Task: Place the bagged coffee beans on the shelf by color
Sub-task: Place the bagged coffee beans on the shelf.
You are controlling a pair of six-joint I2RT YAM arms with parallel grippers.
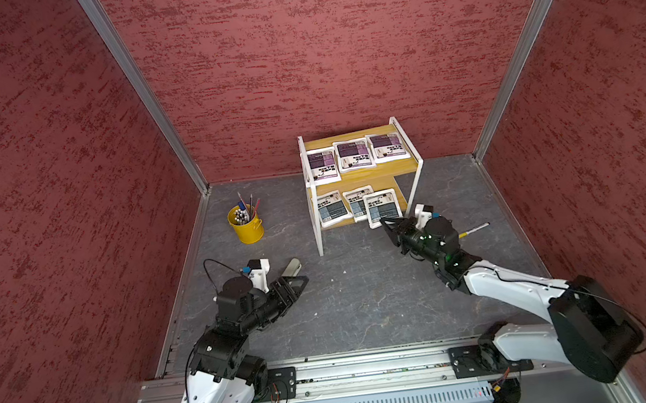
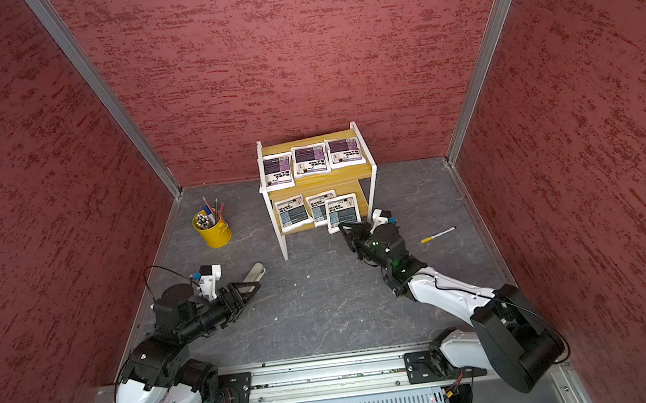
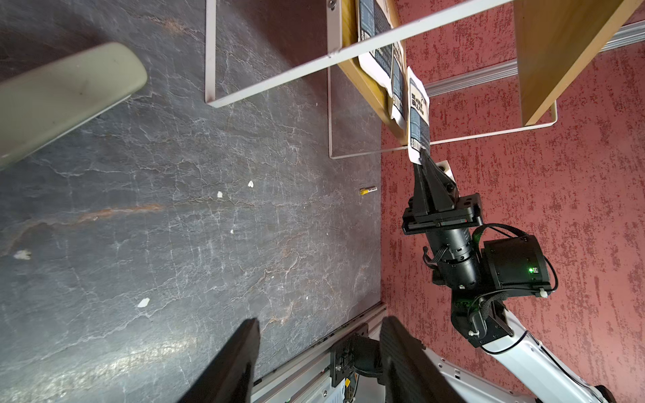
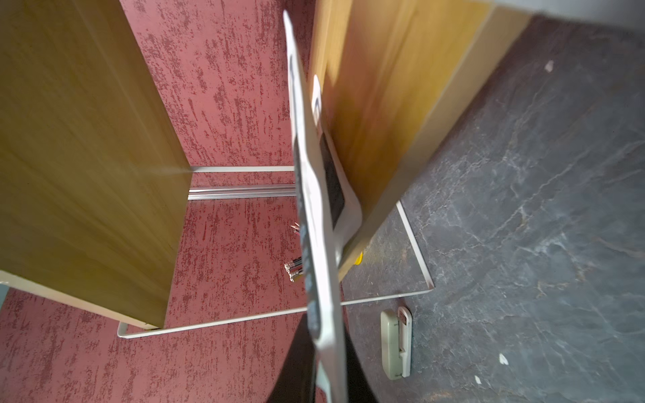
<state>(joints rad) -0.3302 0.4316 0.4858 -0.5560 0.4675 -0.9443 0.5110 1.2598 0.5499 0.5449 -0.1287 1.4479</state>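
Grey-blue pouch (image 1: 383, 205) was pinched by right claw (image 1: 386, 223) at wooden shelf (image 1: 318, 228), bucket (image 1: 248, 230) at nine o'clock; left claw (image 1: 301, 282) was spread.

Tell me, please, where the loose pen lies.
In both top views, the pen lies on the table, right of the right gripper, near the shelf.

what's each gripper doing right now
left gripper: open, holding nothing
right gripper: closed on the rightmost grey-blue pouch
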